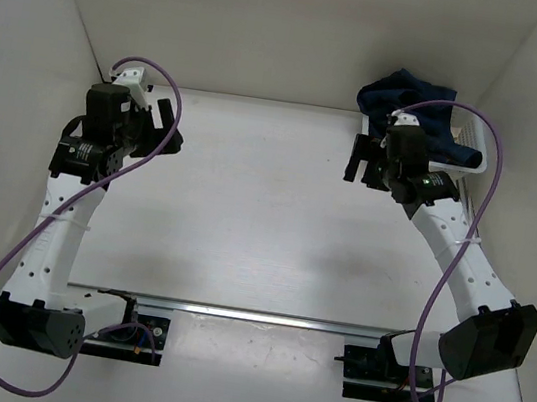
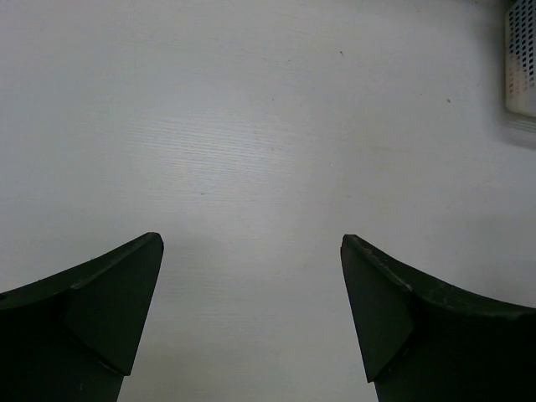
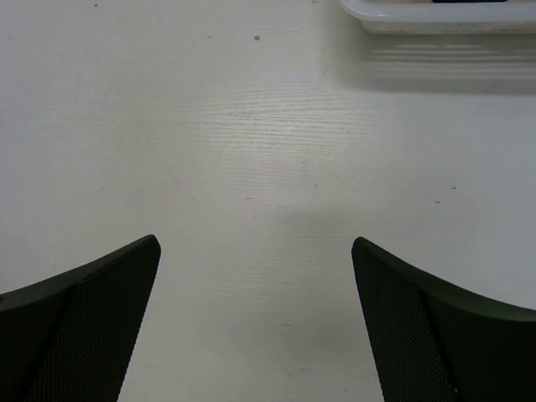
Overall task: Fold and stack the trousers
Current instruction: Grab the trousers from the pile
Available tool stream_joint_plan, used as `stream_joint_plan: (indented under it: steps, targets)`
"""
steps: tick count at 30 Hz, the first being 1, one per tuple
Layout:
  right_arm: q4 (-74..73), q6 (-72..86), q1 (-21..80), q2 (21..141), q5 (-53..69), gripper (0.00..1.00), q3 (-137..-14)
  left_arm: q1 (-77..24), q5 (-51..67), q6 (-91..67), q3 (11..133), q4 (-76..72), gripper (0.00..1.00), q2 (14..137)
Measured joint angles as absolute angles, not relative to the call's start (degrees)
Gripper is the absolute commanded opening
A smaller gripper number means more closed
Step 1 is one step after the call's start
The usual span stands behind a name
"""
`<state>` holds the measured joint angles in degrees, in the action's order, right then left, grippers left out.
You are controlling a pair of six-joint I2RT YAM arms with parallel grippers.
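The dark navy trousers [image 1: 406,95] lie bunched in a white basket [image 1: 465,160] at the back right of the table, partly hidden behind my right arm. My right gripper [image 1: 359,161] is open and empty, hovering over bare table just left of the basket; its wrist view shows both fingers [image 3: 92,310] wide apart and the basket's rim [image 3: 435,17] at the top. My left gripper [image 1: 169,136] is open and empty at the back left; its fingers [image 2: 100,310] are spread over bare table, with the basket's corner [image 2: 521,59] at the far right.
White walls enclose the table on the left, back and right. A metal rail [image 1: 251,315] with both arm bases runs along the near edge. Purple cables [image 1: 52,229] loop off each arm.
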<state>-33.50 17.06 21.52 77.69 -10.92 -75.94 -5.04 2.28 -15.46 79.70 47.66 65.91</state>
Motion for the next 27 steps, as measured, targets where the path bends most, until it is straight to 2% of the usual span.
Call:
stream_joint_plan:
  steps: [10,13,14,17,24,27]
  targets:
    - [-36.5,17.8,20.0,78.1,-16.3,1.00,-77.3,-5.1,4.6,-15.0,78.8,47.5,0.99,65.7]
    - [-37.3,17.6,15.5,80.9,-16.3,0.92,-81.4,-5.5,5.0,-15.0,78.0,47.5,0.99,65.6]
    - [-37.8,17.6,12.7,82.9,-15.0,0.92,-84.1,-5.8,5.0,-15.0,77.7,47.4,0.99,65.6]
    - [-38.2,18.2,5.0,91.0,-11.1,1.00,-94.0,-6.7,5.4,-15.1,77.1,47.5,0.99,65.5]
    - [-40.6,20.4,-3.7,118.0,-0.4,1.00,-126.0,-7.7,6.8,-15.8,77.5,47.6,0.99,68.4]
    - [-40.4,22.9,-5.0,127.2,4.3,1.00,-135.1,-8.2,6.6,-16.3,77.8,47.5,0.99,71.2]
